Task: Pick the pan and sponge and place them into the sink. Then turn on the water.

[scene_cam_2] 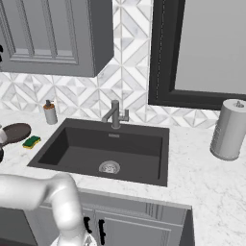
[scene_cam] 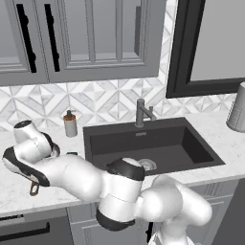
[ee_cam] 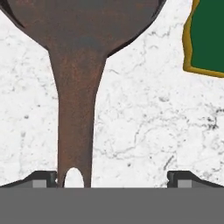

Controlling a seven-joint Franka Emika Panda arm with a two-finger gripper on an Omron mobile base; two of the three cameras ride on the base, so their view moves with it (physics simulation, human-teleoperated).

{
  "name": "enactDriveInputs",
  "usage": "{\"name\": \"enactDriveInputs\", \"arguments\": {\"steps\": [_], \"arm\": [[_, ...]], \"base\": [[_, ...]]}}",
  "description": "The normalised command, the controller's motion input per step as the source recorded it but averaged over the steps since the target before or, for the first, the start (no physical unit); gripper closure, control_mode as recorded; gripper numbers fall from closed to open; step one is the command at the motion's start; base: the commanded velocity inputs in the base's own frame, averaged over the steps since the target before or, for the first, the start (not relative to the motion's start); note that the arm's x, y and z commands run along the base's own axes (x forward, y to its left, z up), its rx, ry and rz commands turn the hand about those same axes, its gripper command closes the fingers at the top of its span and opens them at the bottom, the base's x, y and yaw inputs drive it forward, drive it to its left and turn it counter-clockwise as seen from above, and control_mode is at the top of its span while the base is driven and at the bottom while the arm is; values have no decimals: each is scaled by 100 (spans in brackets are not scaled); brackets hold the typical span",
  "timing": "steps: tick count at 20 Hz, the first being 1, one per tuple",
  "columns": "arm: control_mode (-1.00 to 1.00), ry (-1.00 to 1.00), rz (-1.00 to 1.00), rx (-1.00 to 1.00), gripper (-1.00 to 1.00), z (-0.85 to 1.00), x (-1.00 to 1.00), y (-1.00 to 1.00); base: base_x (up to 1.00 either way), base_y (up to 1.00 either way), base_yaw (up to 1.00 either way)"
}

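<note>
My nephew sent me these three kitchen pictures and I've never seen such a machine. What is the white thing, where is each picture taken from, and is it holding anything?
The white thing is a robot arm in a computer-drawn kitchen. Two pictures come from cameras riding behind it, one to its left and one to its right, looking over a dark sink with a faucet. The third comes from a camera on its hand, looking down at the marble counter. There lie a brown pan and a green-topped sponge; a soap bottle and a paper roll stand further off. The gripper is open above the pan's handle, holding nothing.

pan (scene_cam_2: 17,131) on counter (scene_cam_2: 202,178), sponge (scene_cam_2: 32,141) beside, sink (scene_cam_2: 144,156) right
</note>
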Motion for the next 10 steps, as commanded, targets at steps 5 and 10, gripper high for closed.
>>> {"name": "enactDriveInputs", "arguments": {"steps": [5, 10], "arm": [[-100, 0, -2, -1, -100, -51, 2, 1], [-100, -4, -2, 0, -100, -45, 3, 1]], "base": [[0, 0, 0], [0, 0, 0]]}}
